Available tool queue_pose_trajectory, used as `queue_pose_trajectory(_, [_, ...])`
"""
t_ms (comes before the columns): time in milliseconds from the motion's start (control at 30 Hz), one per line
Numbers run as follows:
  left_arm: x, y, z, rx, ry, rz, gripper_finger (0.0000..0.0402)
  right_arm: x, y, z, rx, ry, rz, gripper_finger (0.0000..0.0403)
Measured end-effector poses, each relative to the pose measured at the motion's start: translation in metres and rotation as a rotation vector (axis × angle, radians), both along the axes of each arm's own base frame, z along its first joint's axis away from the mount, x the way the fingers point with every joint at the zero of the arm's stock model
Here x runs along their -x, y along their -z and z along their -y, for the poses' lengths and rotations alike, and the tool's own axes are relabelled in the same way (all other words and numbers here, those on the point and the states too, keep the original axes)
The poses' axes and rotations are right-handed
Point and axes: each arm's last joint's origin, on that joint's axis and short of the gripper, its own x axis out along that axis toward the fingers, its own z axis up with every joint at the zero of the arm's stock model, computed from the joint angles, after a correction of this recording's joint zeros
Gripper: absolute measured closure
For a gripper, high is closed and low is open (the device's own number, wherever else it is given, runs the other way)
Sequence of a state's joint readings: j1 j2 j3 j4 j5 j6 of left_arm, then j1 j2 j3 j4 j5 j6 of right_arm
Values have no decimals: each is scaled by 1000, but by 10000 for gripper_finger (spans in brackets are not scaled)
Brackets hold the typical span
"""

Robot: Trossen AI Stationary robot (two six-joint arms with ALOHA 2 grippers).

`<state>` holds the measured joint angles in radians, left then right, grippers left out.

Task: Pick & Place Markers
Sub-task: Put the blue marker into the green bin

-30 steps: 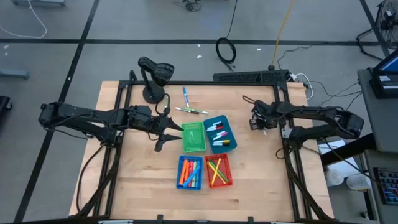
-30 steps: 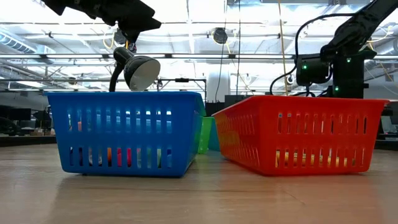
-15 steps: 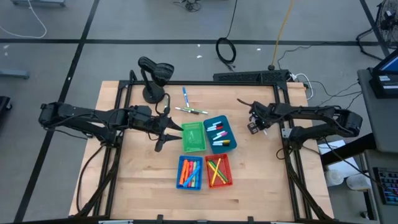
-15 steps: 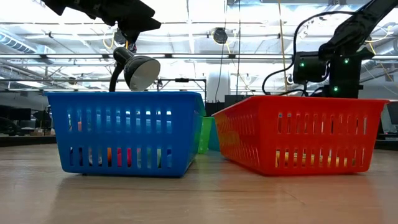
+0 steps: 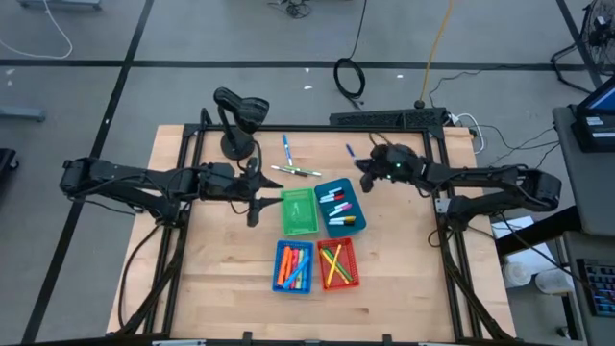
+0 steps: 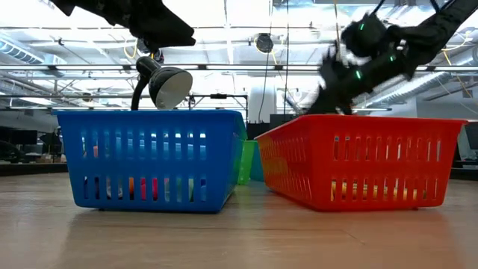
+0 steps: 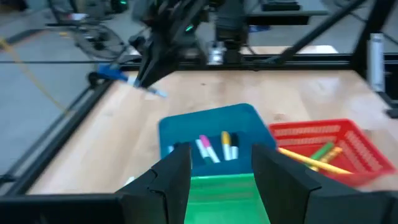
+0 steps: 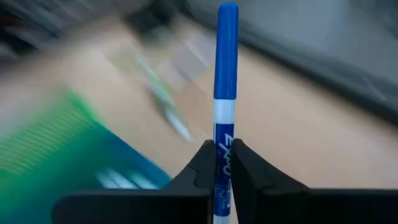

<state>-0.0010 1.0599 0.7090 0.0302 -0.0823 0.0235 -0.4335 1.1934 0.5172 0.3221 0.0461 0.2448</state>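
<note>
The right gripper (image 8: 222, 163) pinches a white marker with a blue cap (image 8: 225, 74), held above the table just beside the teal bin (image 5: 340, 208). The left gripper (image 7: 219, 163) hovers over the green bin (image 5: 299, 211), jaws spread and holding nothing

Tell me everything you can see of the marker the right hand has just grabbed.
The marker is a slim white whiteboard pen with a blue cap and white lettering on a dark blue label around its smooth, plastic-looking barrel. It is clamped in the right hand, whose two dark fingers press its barrel from both sides, cap end pointing away from the wrist. From above it shows as a small blue stick held above the wood table, beyond the teal bin. Nothing else touches it.
</note>
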Motion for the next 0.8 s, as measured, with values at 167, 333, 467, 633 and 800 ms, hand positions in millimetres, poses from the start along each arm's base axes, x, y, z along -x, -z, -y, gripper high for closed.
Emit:
queue_pose_trajectory(167, [-7,0,-1,-2,-18,34,229,-22,-28,-24,128,-267,309,389])
queue_pose_trajectory(333, [-37,8,2,-10,65,165,229,-35,-34,-56,210,-416,401,389])
queue_pose_trajectory(467, [-66,24,3,-92,106,293,229,-43,-31,-78,266,-477,423,389])
queue_pose_trajectory(633, [-86,36,-3,-109,93,404,229,-46,-30,-95,328,-497,423,389])
queue_pose_trajectory(800, [-108,35,-15,-9,137,411,229,-45,-31,-100,351,-495,421,389])
